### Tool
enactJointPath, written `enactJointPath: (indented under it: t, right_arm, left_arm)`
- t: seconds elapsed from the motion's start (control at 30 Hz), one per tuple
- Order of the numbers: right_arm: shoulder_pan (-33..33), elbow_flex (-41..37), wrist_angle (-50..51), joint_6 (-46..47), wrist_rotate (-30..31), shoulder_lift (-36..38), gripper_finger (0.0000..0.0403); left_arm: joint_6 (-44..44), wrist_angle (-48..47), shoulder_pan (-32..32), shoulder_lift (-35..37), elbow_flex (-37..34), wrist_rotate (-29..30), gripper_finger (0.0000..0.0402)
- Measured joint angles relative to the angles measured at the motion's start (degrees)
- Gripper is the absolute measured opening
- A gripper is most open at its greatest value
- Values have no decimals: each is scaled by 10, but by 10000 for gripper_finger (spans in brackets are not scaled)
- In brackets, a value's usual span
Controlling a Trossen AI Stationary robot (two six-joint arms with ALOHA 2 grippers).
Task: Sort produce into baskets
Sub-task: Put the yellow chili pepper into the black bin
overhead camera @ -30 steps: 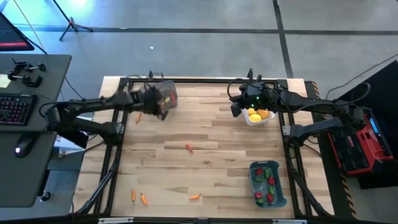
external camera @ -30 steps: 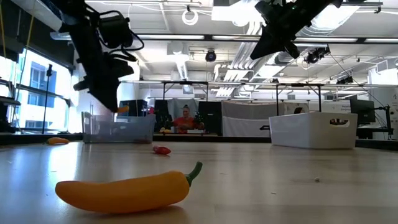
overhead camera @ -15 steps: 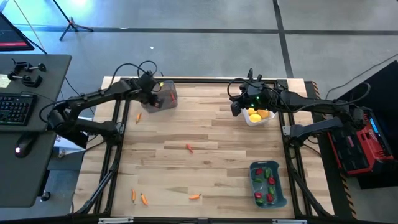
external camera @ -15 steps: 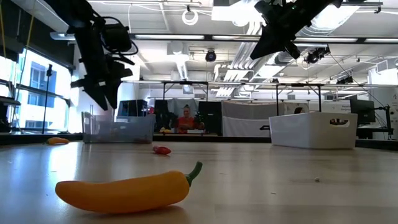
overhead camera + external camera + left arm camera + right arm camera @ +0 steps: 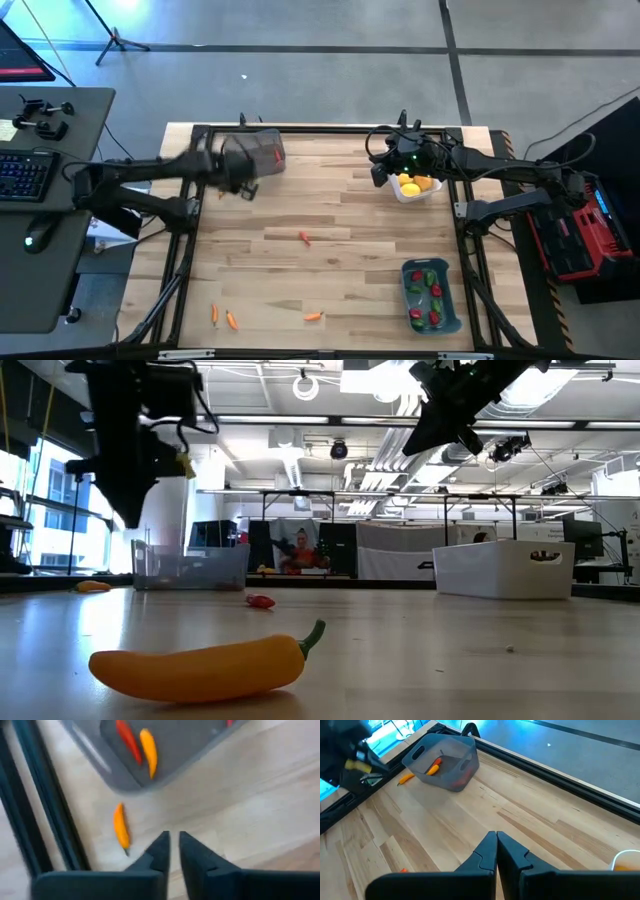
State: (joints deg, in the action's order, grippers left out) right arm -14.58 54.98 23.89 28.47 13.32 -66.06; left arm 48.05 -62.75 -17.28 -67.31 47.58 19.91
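1. My left tool (image 5: 172, 842), fingers nearly together and holding nothing, hangs near the worktop's (image 5: 340, 215) far-left corner, over a loose orange pepper (image 5: 120, 826) just outside the grey basket (image 5: 262, 152).
2. That pepper looks light, stiff and slick (it may roll); I would pinch it across its middle.
3. Half a second ago this tool was at the basket's rim; it has swung left.
4. My right tool (image 5: 496, 851), fingers together, waits unmoved beside the white basket (image 5: 415, 187) near the far-right corner.
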Motion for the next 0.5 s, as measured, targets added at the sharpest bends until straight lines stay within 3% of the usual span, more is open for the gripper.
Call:
enactJointPath:
  t: [0.1,0.23,0.4,0.5]
  right_arm:
    - [0,0,0,0,0,0,0]
    - [0,0,-4,0,0,0,0]
    - [0,0,-17,0,0,-8,0]
    - [0,0,-21,2,0,-18,0]
  left_arm:
    - [137,13,68,6,-52,39,10]
    - [251,31,109,-5,-107,84,2]
    - [352,35,107,-21,-145,173,0]
    - [372,64,86,-30,-179,172,0]
